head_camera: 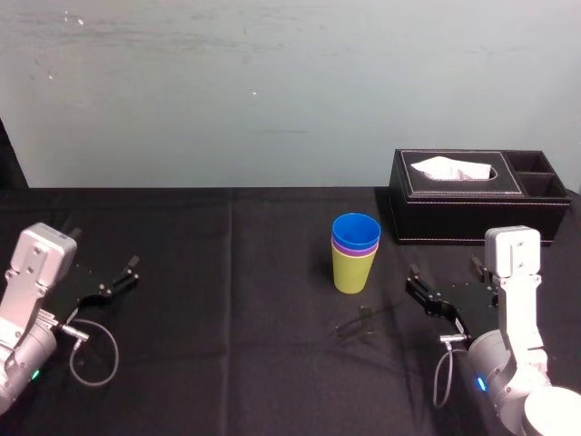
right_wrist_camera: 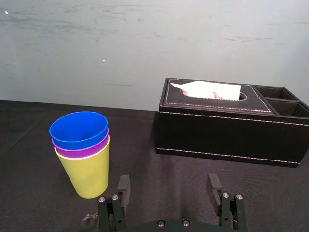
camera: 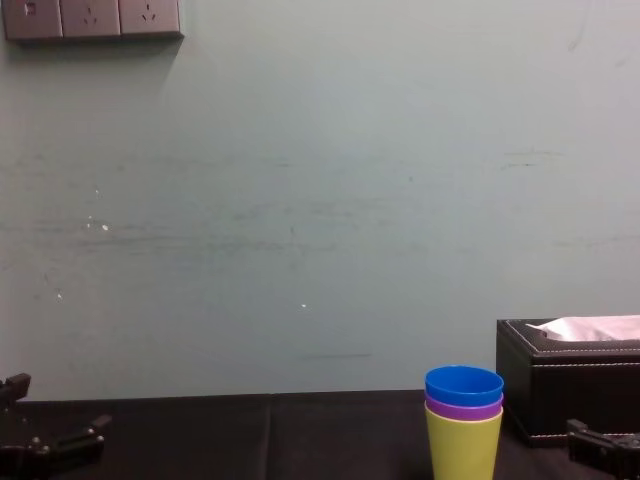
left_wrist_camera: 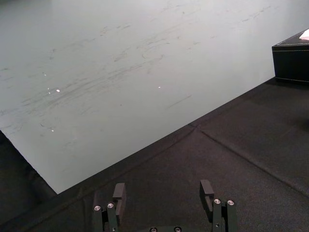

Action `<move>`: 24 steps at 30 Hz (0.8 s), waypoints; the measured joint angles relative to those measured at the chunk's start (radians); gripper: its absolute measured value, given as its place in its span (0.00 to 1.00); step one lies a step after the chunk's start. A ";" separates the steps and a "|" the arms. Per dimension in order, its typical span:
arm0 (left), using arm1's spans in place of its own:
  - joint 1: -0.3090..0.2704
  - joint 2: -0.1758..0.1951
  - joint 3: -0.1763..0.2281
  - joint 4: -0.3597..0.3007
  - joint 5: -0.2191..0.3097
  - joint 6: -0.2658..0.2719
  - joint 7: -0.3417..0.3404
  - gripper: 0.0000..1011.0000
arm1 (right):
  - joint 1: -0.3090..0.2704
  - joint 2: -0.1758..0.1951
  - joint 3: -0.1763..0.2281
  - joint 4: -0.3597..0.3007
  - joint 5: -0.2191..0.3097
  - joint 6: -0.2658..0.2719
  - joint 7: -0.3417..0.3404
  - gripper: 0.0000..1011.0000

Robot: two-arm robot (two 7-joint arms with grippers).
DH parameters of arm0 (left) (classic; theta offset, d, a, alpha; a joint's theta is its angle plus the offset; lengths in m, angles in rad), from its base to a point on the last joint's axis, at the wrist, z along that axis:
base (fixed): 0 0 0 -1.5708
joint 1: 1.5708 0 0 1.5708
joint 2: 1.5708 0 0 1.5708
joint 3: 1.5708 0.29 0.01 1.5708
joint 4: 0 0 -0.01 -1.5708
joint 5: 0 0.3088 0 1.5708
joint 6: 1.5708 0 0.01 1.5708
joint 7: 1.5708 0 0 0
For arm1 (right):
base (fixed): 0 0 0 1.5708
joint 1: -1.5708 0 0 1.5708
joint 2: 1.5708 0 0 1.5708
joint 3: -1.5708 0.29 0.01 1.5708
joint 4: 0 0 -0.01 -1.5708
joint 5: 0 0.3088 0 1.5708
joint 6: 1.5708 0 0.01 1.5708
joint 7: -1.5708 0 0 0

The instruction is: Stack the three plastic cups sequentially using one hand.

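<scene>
A pale, scuffed wall is rising behind a tabletop that is wearing a black cloth. By the look of things the stacking is done. The yellow-green cup is standing upright on the cloth as the base. The purple cup is sitting inside it with just its rim band showing, and the blue cup is nesting on top, mouth open upward. The stack is standing right of the tabletop's middle, toward the far edge. It is near the black tissue box that is occupying the far right corner, but not touching it. All three cups are sitting in the one stack, so I judge nothing is left beyond parking the arms. The stack is looking straight and well seated, rims close and even. The right pincer is hovering with its fingers spread and holding nothing, nearer the near edge than the stack and apart from it. The left pincer is idling by the left edge, fingers likewise spread, empty.
</scene>
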State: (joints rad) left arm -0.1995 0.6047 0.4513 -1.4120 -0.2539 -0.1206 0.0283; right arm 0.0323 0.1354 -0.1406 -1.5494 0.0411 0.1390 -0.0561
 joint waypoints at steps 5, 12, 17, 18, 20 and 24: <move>0.000 0.000 0.000 0.000 0.000 0.000 0.000 0.99 | 0.000 0.000 0.000 0.000 0.000 0.000 0.000 0.99; 0.000 0.000 0.000 0.000 0.000 0.000 0.000 0.99 | 0.000 0.000 0.000 0.000 0.000 0.000 0.000 0.99; 0.000 0.000 0.000 0.000 0.000 0.000 0.000 0.99 | 0.000 0.000 0.000 0.000 0.000 0.000 0.000 0.99; 0.000 0.000 0.000 0.000 0.000 0.000 0.000 0.99 | 0.000 0.000 0.000 0.000 0.000 0.000 0.000 0.99; 0.000 0.000 0.000 0.000 0.000 0.000 0.000 0.99 | 0.000 0.000 0.000 0.000 0.000 0.000 0.000 0.99; 0.000 0.000 0.000 0.000 0.000 0.000 0.000 0.99 | 0.000 0.000 0.000 0.000 0.000 0.000 0.000 0.99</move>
State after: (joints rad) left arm -0.1995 0.6047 0.4514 -1.4120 -0.2539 -0.1206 0.0283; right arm 0.0323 0.1354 -0.1405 -1.5494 0.0411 0.1391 -0.0561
